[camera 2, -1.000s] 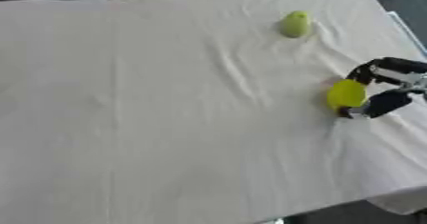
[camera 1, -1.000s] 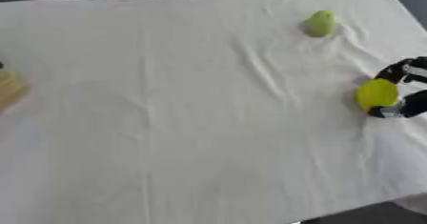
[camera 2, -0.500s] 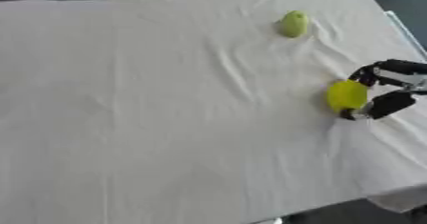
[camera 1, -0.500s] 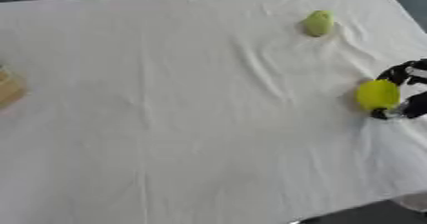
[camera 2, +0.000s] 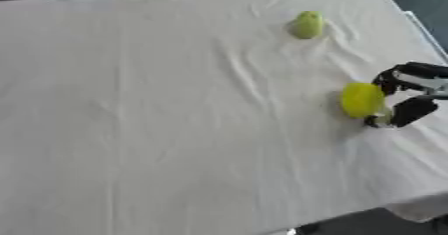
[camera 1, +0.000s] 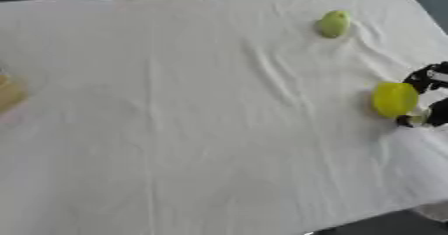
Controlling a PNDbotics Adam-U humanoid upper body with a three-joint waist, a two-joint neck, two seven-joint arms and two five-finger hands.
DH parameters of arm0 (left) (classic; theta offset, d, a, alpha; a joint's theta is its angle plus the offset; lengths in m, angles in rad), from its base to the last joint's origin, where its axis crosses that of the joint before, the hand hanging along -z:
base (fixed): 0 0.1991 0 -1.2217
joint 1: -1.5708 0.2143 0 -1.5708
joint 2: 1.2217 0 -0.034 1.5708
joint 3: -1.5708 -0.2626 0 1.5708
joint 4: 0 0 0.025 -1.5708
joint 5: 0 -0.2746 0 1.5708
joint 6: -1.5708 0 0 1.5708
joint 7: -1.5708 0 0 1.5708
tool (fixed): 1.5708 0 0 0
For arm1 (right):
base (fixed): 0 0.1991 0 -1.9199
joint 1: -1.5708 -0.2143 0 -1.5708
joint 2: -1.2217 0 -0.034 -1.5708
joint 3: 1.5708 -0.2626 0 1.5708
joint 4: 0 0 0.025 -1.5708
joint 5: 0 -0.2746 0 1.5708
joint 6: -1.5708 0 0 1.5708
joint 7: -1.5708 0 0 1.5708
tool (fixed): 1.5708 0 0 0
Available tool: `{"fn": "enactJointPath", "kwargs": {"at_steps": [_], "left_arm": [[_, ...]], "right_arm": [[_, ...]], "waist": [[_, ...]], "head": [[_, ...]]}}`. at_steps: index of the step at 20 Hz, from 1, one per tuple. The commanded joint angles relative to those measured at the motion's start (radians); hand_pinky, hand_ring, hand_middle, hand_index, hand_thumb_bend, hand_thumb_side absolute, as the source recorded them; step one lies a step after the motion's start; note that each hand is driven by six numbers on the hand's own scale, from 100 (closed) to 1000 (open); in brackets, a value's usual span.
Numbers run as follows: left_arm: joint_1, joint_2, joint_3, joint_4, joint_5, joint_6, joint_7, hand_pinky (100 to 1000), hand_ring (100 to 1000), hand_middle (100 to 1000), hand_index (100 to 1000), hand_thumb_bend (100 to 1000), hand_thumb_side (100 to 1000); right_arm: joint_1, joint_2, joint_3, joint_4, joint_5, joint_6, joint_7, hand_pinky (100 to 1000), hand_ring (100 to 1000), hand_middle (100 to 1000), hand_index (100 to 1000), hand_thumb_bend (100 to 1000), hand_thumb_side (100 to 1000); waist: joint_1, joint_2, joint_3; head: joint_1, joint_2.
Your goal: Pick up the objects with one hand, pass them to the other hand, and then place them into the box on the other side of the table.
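A bright yellow round fruit [camera 2: 360,99] lies on the white cloth at the right side. My right hand [camera 2: 409,95] comes in from the right edge, its black fingers curled round the fruit's right side, above and below it. A second, green pear-like fruit [camera 2: 307,24] rests further back on the cloth, apart from the hand. A tan edge of the box [camera 1: 9,93] shows at the far left. My left hand shows in no view.
The white tablecloth [camera 1: 192,119] covers the whole table, with wrinkles near the middle. The table's front edge runs along the lower right, and dark floor shows beyond it.
The right hand has shifted slightly towards the right edge; both fruits lie where they were.
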Motion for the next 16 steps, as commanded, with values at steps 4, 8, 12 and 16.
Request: {"fn": "enactJointPath", "kwargs": {"at_steps": [4,8,12,16], "left_arm": [[-0.011,0.023,0.017,-0.012,-0.003,0.001,-0.001,747,705,646,736,639,448],[-0.011,0.022,0.016,-0.014,-0.003,0.0,0.0,747,706,647,736,640,448],[-0.011,0.023,0.017,-0.014,-0.009,0.0,0.001,748,706,647,737,641,446],[-0.011,0.024,0.018,-0.014,-0.012,0.0,-0.001,747,705,646,736,641,446]], "right_arm": [[-0.011,-0.028,-0.011,-0.01,-0.054,0.031,-0.084,743,639,505,657,351,173],[-0.001,-0.03,-0.007,-0.021,-0.115,0.047,-0.128,739,627,493,643,334,197],[0.013,-0.037,-0.008,-0.038,-0.109,0.029,-0.089,781,717,620,795,508,342],[0.01,-0.044,-0.012,-0.04,-0.061,-0.015,0.004,833,801,727,898,462,267]], "waist": [[-0.001,-0.015,0.001],[-0.003,-0.016,0.001],[-0.006,-0.017,0.001],[-0.007,-0.018,0.003]], "head": [[-0.005,-0.006],[-0.003,-0.008],[-0.001,-0.008],[0.001,-0.008]]}}
